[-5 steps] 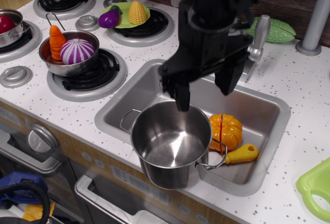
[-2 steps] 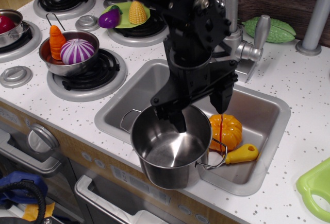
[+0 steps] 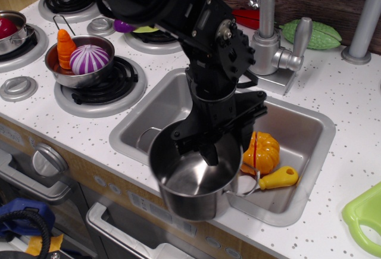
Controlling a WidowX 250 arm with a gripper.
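While the black gripper (image 3: 223,137) reaches down over the sink (image 3: 309,125), its jaws straddle the far rim of the steel pot (image 3: 193,181) — one finger inside the pot, the other outside, next to the orange pumpkin (image 3: 265,150). The gap between the fingers looks narrow, and the rim appears pinched between them, though the exact contact is partly hidden by the wrist. A rim grasp of this kind suits a thin-walled vessel whose side handles sit low and close to the sink wall.

The pot occupies the front-left part of the sink, near the counter edge, and appears slightly blurred and tilted. The pumpkin lies in the sink just to the right of the pot; a yellow-handled toy (image 3: 278,178) lies in front of the pumpkin. To the left of the sink, a bowl (image 3: 80,62) holding a carrot (image 3: 65,46) and a striped purple onion (image 3: 89,59) stands on a burner. The faucet (image 3: 268,27) rises behind the sink.

Compared with one second ago, the gripper has descended from above the pot, and its fingers have closed from a wide spread to the rim. The pot has shifted slightly toward the front and left — consistent with being gripped. The arm now hides most of the green plate behind the sink's left side.
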